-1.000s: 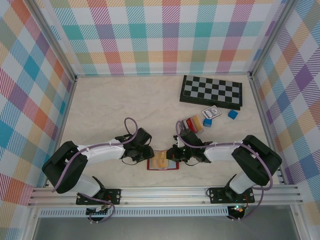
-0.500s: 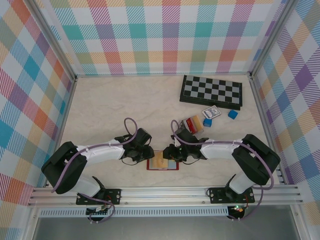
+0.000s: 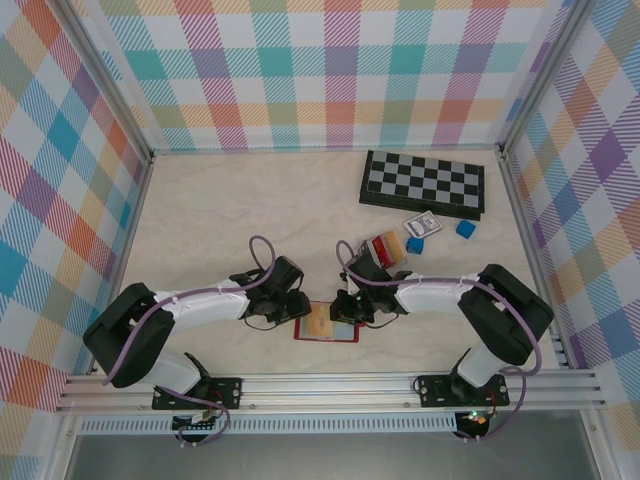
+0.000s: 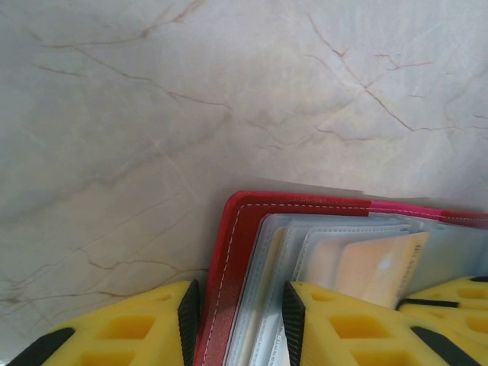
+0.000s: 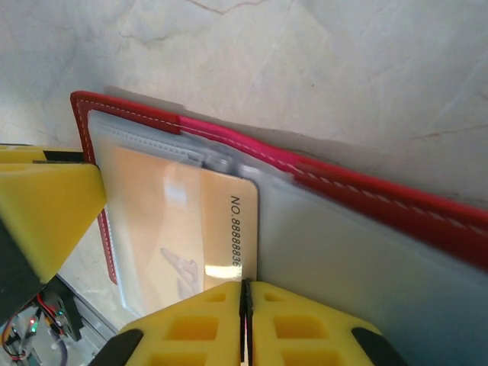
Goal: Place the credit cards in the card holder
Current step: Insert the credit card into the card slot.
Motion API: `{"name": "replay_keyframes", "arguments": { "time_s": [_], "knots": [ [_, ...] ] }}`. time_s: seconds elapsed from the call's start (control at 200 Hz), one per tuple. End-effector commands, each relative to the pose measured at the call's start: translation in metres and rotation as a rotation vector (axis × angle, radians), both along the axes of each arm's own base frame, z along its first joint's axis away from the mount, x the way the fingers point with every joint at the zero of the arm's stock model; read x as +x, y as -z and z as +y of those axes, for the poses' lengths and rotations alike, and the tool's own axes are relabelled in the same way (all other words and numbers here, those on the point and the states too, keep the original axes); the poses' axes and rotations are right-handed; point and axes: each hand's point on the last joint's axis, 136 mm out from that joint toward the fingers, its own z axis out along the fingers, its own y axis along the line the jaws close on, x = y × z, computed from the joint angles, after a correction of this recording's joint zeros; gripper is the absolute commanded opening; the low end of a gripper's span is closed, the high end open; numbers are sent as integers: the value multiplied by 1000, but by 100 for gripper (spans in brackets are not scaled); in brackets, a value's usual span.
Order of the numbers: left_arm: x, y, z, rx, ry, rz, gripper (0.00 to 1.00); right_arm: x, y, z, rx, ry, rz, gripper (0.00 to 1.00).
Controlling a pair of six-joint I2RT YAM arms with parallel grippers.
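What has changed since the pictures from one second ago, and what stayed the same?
The right gripper shifted left across the open card holder, toward the left gripper; its jaws are shut at the edge of the orange card, which lies partly in a sleeve. Unchanged: the left jaws stand part open astride the holder's left edge, the holder lies in place, and the chessboard and loose cards behind stay put.

Bare table [image 3: 230, 210] left (chessboard [image 3: 423, 183] far right)
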Motion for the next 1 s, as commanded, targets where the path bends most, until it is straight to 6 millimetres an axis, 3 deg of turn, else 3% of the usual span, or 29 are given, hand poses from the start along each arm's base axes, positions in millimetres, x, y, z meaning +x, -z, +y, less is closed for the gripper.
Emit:
{"name": "replay_keyframes", "arguments": {
  "time_s": [0.0,0.265,0.395,0.495,0.61,0.995],
  "knots": [
    [-9,2,-12,-45,35,20,36,0,-16,24,98,-61,-11,9],
    [-9,2,-10,-39,27,19,37,7,-16,37,121,-57,1,10],
    [-9,0,-4,-19,14,5,37,9,-25,18,43,-34,-58,13],
    [-8,-2,-3,-19,9,-5,38,6,-19,-7,-76,-6,-67,16],
    [-8,-1,-4,-20,12,-3,38,-2,-10,-17,-109,-13,-39,17],
    [-9,2,-6,-30,15,11,37,-4,-5,22,2,-80,18,9]
  ]
}}
